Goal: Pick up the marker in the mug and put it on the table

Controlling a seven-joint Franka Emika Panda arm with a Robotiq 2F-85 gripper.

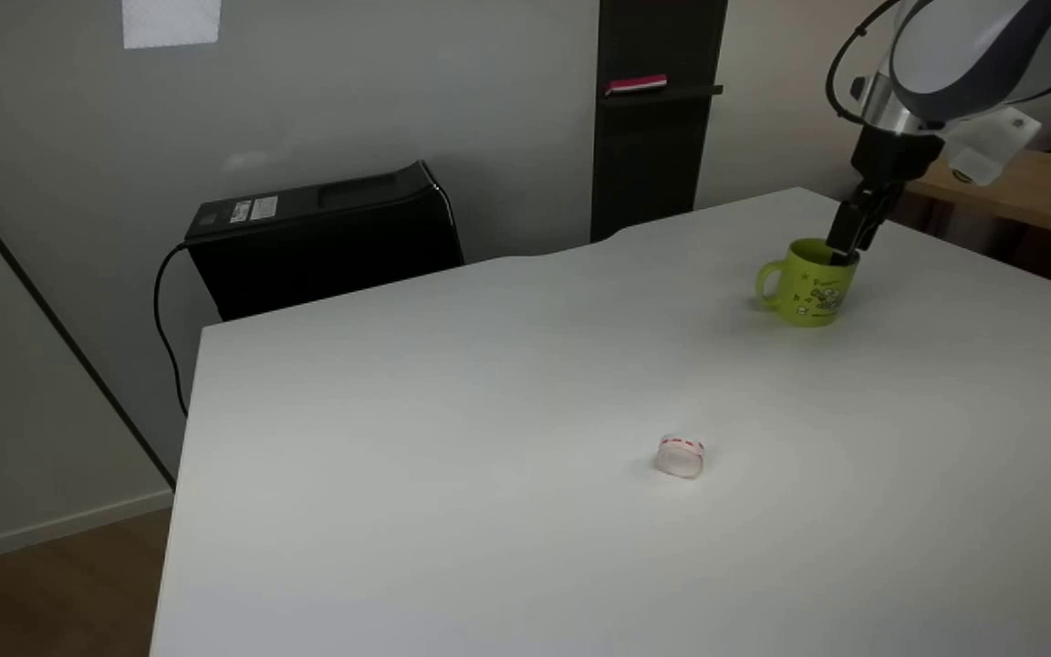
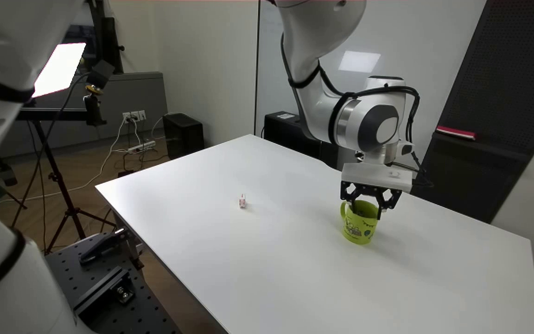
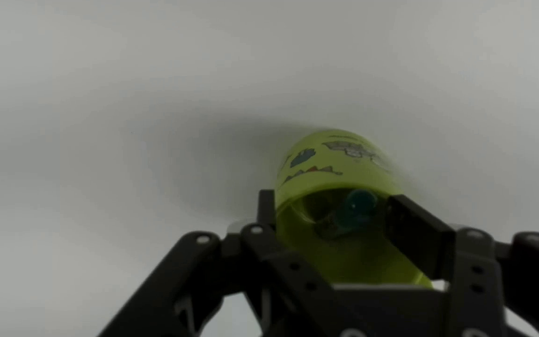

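On the white table, a lime mug holds the glossy teal-ended marker, gripper spread apart.

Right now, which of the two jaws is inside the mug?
The jaw on the right of the wrist view: it reaches within the rim of the mug. The other, on the left, stands apart from it, outside the mug.

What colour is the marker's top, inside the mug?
The marker has a teal top, clearest in the wrist view.

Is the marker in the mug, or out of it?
In. The wrist view shows the marker, its teal end toward the camera, inside the opening of the mug.
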